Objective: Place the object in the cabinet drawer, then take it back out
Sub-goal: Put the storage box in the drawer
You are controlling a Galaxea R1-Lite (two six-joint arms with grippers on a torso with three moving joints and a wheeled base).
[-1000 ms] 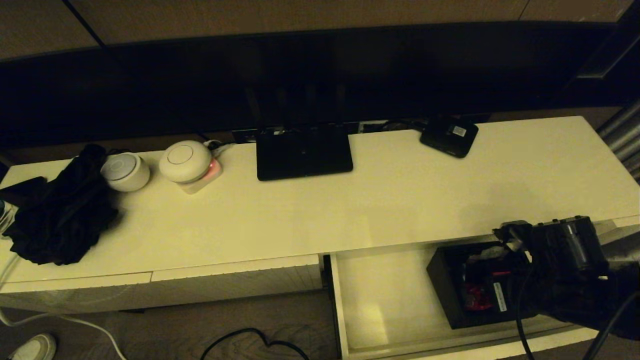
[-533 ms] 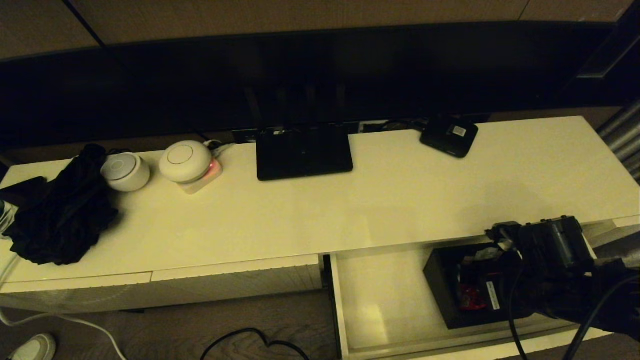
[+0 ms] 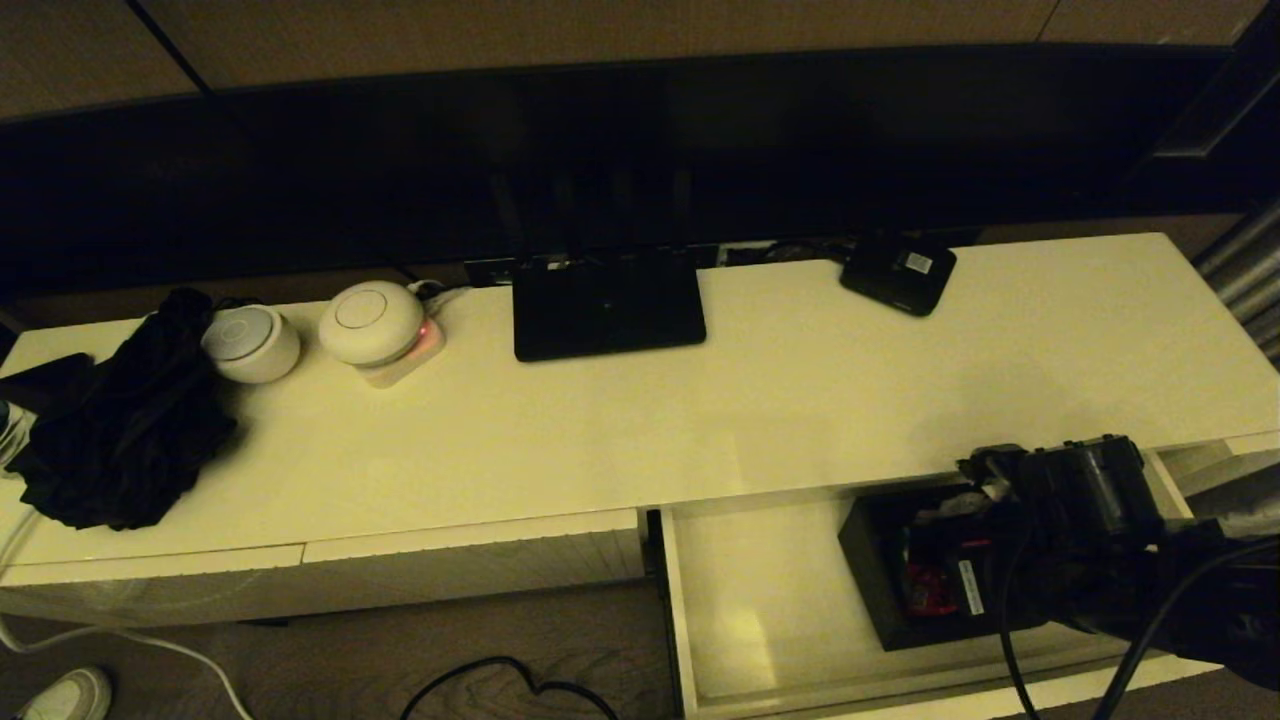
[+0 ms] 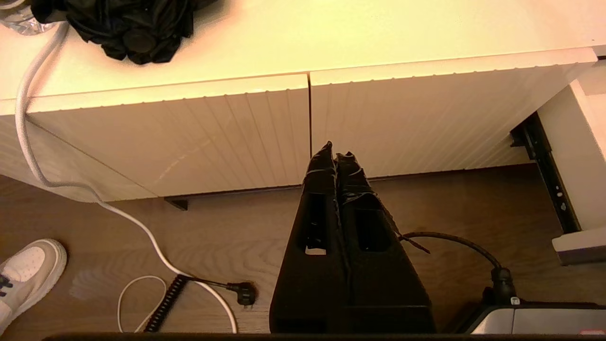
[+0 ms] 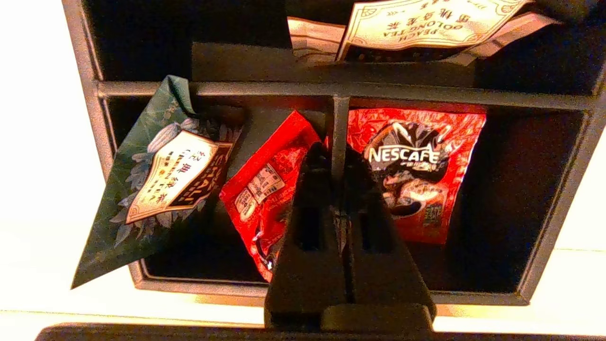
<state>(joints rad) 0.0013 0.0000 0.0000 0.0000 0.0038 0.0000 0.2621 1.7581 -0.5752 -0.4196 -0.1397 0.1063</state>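
The black organiser box (image 3: 880, 570) sits inside the open cream drawer (image 3: 760, 610) at the lower right of the head view. It holds red Nescafe packets (image 5: 416, 161), a green tea packet (image 5: 156, 175) and a pale tea packet (image 5: 426, 23). My right gripper (image 5: 337, 158) reaches down into the box and is shut on the thin inner divider (image 5: 340, 118) between the two red packets. In the head view the right arm (image 3: 1090, 510) covers the box's right half. My left gripper (image 4: 335, 156) hangs shut and empty in front of the closed ribbed drawer fronts (image 4: 189, 132).
On the cabinet top (image 3: 800, 390) lie a flat black router (image 3: 608, 305), a small black device with a white label (image 3: 898, 270), two white round devices (image 3: 370, 320) and a black cloth heap (image 3: 120, 420). Cables (image 4: 142, 237) and a white shoe (image 4: 28, 270) lie on the floor.
The right arm and the box it grips have shifted leftward inside the drawer over the last second. The left arm has not moved.
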